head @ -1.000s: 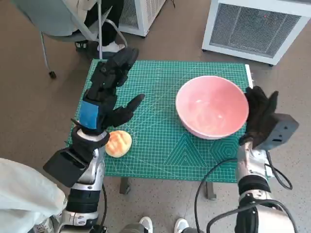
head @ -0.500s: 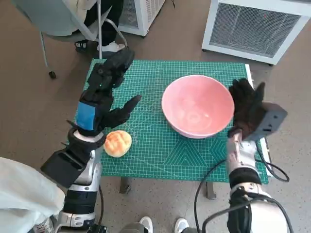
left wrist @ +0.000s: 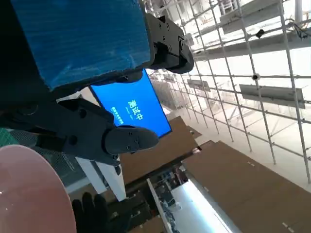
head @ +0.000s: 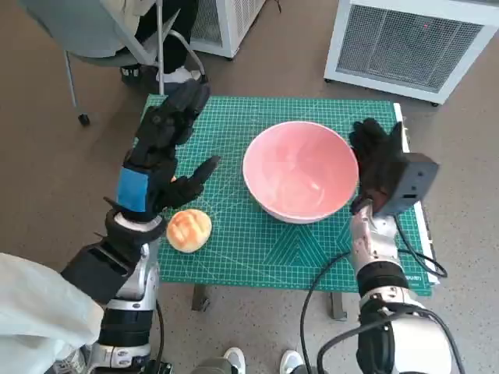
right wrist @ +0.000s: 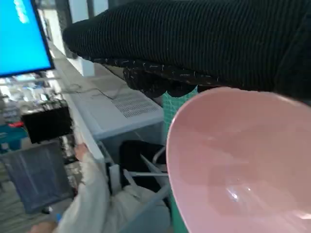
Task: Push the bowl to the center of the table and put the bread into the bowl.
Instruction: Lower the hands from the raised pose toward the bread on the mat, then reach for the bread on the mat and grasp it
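Pink bowl (head: pixel 300 170) sits upright on the green mat (head: pixel 234 234), about mid-worktop, slightly right of centre. Right hand (head: pixel 378 164), gloved, is flat against the bowl's right rim, fingers spread, grasping nothing. Bread (head: pixel 189 230) lies on the mat near the left front corner, well apart from the bowl. Left hand (head: pixel 168 140) hovers above the mat's left side, just beyond the bread, fingers apart, empty. A person's feet (head: pixel 175 75) and a chair sit beyond the far left edge.
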